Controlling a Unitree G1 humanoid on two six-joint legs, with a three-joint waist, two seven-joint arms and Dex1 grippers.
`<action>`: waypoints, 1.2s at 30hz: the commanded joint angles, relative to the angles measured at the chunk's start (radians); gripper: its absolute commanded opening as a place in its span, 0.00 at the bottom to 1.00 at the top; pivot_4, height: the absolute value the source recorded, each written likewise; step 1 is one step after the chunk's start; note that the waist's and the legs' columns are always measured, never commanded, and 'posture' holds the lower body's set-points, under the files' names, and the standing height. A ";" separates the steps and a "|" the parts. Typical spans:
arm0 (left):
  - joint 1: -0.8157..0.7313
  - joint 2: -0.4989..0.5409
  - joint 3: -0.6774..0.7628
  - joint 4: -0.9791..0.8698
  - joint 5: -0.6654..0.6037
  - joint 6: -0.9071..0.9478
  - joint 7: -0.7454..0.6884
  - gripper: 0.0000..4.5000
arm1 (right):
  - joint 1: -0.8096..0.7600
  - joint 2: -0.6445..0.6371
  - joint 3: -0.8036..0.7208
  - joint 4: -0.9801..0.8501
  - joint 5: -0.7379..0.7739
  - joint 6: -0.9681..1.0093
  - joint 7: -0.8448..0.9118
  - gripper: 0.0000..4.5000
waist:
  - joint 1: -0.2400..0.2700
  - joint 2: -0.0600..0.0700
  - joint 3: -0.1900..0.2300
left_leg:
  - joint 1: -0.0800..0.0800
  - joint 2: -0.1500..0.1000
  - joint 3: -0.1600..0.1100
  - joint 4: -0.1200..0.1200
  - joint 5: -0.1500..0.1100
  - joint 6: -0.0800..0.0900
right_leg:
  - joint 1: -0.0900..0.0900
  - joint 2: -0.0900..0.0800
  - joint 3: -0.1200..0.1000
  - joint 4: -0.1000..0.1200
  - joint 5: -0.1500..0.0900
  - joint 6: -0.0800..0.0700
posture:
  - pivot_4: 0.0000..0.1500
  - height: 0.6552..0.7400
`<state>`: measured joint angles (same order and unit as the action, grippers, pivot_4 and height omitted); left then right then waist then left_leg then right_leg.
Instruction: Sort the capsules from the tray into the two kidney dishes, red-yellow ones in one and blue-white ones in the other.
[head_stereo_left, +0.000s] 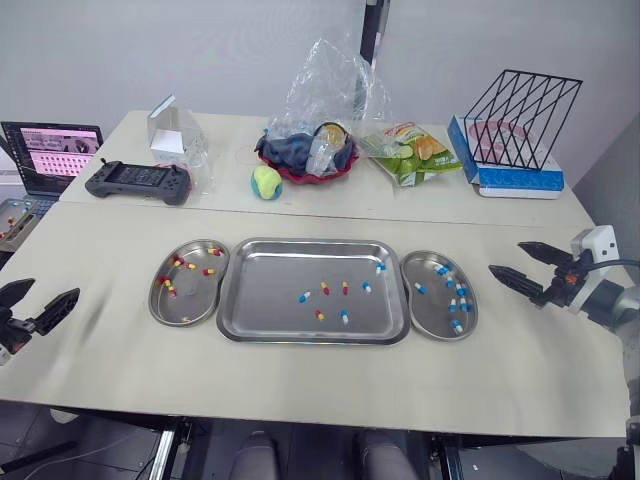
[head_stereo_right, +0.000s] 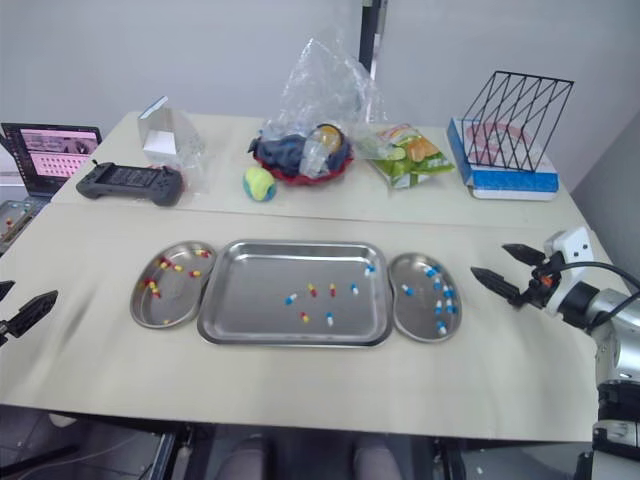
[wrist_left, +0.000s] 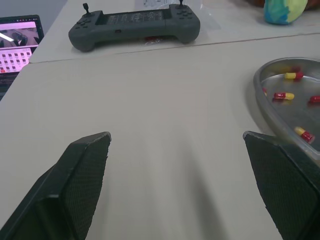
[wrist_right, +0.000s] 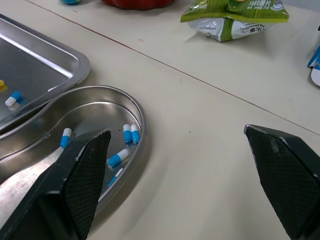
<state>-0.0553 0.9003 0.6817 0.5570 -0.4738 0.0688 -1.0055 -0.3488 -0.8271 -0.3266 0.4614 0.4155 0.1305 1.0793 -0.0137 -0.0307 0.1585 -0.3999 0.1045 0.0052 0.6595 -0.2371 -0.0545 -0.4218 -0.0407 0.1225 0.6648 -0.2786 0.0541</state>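
**Head view.** Pale worktop (head_stereo_left: 330, 390). Steel tray (head_stereo_left: 265, 285) at centre, holding a handful of loose capsules (head_stereo_left: 325, 288), red-yellow and blue-white mixed. Left kidney dish (head_stereo_left: 195, 297) touches the tray's left edge and holds red-yellow capsules only. Right kidney dish (head_stereo_left: 430, 305) touches the tray's right edge and holds blue-white capsules only. Left end effector (head_stereo_left: 38, 300) hovers over the worktop, well left of the left dish, fingers spread, empty. Right end effector (head_stereo_left: 506, 257) hovers just right of the right dish, fingers spread, empty. Behind the tray: game controller (head_stereo_left: 138, 181), ball (head_stereo_left: 265, 182), red bowl under a plastic bag (head_stereo_left: 308, 160), snack packet (head_stereo_left: 408, 152), wire rack (head_stereo_left: 520, 118).

**Left wrist view.** Two black fingers (wrist_left: 80, 175) stand wide apart over bare worktop. The red-yellow dish is off to one side and the controller lies beyond.

**Right wrist view.** Two black fingers (wrist_right: 82, 175) stand wide apart. One hangs above the rim of the blue-white dish, the other over bare worktop. A tray corner lies beside the dish.
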 joint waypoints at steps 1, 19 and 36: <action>-0.004 0.030 0.024 -0.029 -0.021 0.001 -0.011 1.00 | -0.019 0.000 -0.018 -0.016 0.009 -0.019 -0.002 1.00 | -0.001 0.000 0.000 | 0.000 0.000 0.000 0.000 0.000 0.000 | 0.000 0.000 0.000 0.000 0.000 0.000 | 1.00 0.74; 0.010 0.029 0.031 -0.111 -0.098 0.025 -0.167 1.00 | -0.043 -0.011 -0.006 -0.089 0.039 0.080 0.048 1.00 | -0.001 0.000 0.000 | 0.000 0.000 0.000 0.000 0.000 0.000 | 0.000 0.000 0.000 0.000 0.000 0.000 | 1.00 0.74; -0.019 0.036 -0.124 -0.366 -0.111 0.187 -0.238 1.00 | 0.013 -0.018 0.047 -0.422 0.150 0.317 0.109 1.00 | 0.000 0.001 0.000 | 0.000 0.000 0.000 0.000 0.000 0.000 | 0.000 0.000 0.000 0.000 0.000 0.000 | 1.00 0.74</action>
<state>-0.0662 0.9136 0.5602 0.2390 -0.5732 0.2457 -1.2453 -0.3403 -0.8175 -0.2796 0.0960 0.5348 0.4261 1.1624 -0.0138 -0.0300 0.1590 -0.4004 0.1045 0.0050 0.6594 -0.2372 -0.0545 -0.4220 -0.0408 0.1226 0.6645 -0.2787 0.0540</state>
